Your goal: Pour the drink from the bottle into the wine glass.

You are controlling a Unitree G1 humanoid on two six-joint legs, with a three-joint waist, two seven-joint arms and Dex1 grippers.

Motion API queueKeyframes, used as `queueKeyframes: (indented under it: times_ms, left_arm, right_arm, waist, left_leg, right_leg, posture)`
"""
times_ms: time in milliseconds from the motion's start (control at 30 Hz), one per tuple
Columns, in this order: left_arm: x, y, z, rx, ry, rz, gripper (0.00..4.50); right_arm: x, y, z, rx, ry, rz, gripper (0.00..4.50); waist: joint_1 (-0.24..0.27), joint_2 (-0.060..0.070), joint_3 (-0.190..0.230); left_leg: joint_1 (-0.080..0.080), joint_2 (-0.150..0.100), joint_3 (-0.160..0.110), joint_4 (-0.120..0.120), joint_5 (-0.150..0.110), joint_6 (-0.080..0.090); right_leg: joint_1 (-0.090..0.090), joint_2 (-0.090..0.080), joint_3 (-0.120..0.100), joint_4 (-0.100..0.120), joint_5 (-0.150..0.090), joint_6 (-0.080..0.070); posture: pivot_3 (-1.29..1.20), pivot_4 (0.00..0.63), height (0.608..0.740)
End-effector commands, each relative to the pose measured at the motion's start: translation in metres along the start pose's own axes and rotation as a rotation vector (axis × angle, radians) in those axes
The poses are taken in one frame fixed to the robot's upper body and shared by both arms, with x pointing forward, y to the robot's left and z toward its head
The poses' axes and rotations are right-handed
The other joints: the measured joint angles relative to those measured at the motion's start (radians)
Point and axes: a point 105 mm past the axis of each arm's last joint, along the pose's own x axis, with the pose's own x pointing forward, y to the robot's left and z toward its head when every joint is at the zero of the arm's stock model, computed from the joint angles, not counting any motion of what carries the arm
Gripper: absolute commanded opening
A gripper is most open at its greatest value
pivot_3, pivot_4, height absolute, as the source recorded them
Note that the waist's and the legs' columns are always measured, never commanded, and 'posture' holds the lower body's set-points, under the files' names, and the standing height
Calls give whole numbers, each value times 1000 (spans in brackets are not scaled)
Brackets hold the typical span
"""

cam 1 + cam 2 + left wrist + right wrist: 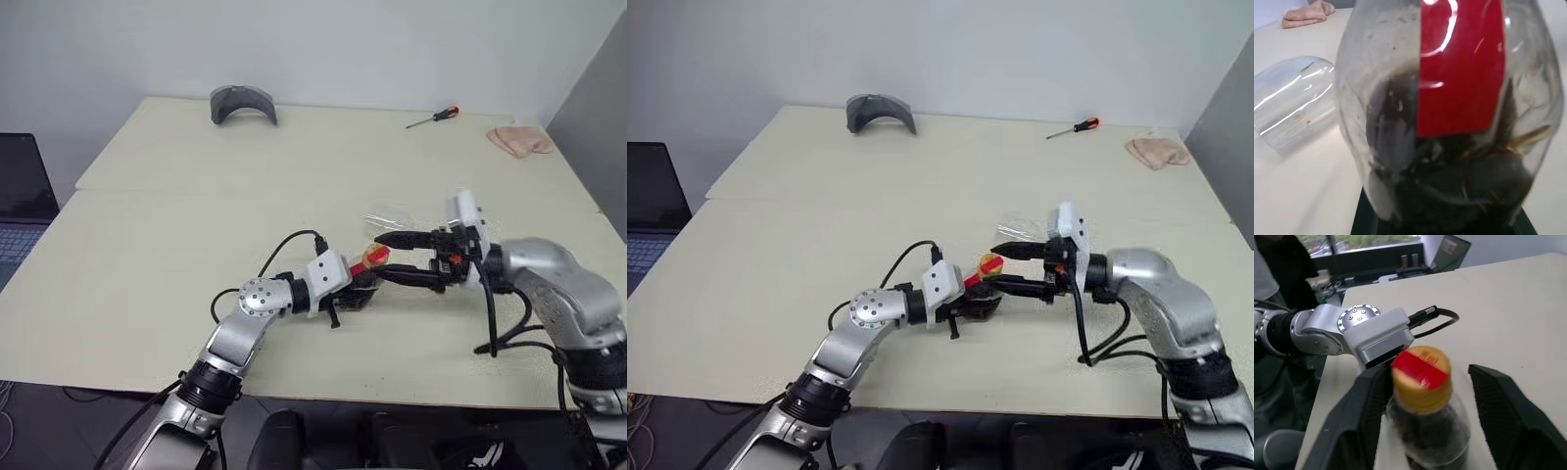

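The bottle [1449, 122] is a small clear one with dark drink in its lower part and a red label. My left gripper [355, 292] is shut on its body and holds it tilted a little above the table [196, 245]. Its yellow cap [1421, 374], with a red strip across it, points toward my right arm. My right gripper [383, 257] is open, one finger [1359, 421] on each side of the cap without closing on it. The wine glass [392, 216] is just beyond the bottle and seems to lie on its side on the table.
A grey curved object [243, 103] sits at the table's far edge, with a red-handled screwdriver [433, 117] and a pink cloth [519, 140] at the far right. A laptop [20, 206] stands off the table's left side. A person in dark clothes [1278, 264] is on my side of the table, near my left arm.
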Motion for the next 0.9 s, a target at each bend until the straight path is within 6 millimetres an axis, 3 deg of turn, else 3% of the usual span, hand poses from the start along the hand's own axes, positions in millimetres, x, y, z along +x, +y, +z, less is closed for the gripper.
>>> queueKeyframes:
  times_ms: [33,67,133,267,633,700,900]
  left_arm:
    - [5,10,18,41,-69,46,756]
    - [7,11,19,35,-73,51,756]
    - [8,12,19,30,-77,54,756]
    - [11,9,18,25,-80,31,756]
    - [16,9,20,34,-90,10,756]
    - [16,9,20,35,-90,10,756]
    - [16,9,19,32,-90,17,752]
  right_arm:
    - [-5,20,29,-3,-134,-132,4244]
    - [-4,26,27,17,-147,-181,4500]
    - [-3,33,23,32,-146,-245,4500]
    - [3,23,8,-15,-86,-464,4500]
    - [6,8,-6,23,-126,-596,4500]
    - [5,6,-11,34,-122,-599,4136]
    - [4,3,-11,58,-147,-614,2162]
  waist:
    - [-6,0,0]
    - [-6,0,0]
    - [-6,0,0]
    - [-14,1,0]
    - [-10,1,0]
    - [-10,1,0]
    - [-11,1,0]
  left_leg:
    - [0,0,0,0,0,0]
    - [1,0,-1,0,0,0]
    - [2,1,-1,-1,0,0]
    - [3,1,0,-1,0,0]
    - [2,0,0,-1,0,0]
    - [2,1,0,-1,0,0]
    - [2,1,0,-1,0,0]
  right_leg:
    - [0,0,0,0,0,0]
    - [0,1,0,1,-1,1]
    - [1,1,-1,1,-3,5]
    - [0,1,1,1,-3,5]
    - [0,2,1,0,-3,5]
    - [0,2,1,0,-3,5]
    - [0,3,1,0,-3,5]
  posture:
    - [0,150,740]
    - [0,150,740]
    - [0,150,740]
    - [0,150,740]
    - [0,150,740]
    - [0,150,740]
    - [0,150,740]
